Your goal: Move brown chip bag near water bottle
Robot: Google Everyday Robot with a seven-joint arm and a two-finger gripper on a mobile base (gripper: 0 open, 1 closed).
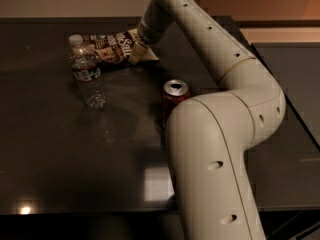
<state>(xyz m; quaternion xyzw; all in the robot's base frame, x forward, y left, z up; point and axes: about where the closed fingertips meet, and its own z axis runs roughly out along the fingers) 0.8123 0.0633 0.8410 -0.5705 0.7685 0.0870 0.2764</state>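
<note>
Hand (138, 50) rests at the cream end of the bag (109, 46), far side of the counter (55, 154); its grip cannot be told.
Bag lies flat just behind the upright bottle (88, 76), but the stage of the placement cannot be judged. Recommended: confirm the grip before the next move, without dragging the bag sideways into the bottle, and keep the arm (220, 59) off the can (174, 98).
</note>
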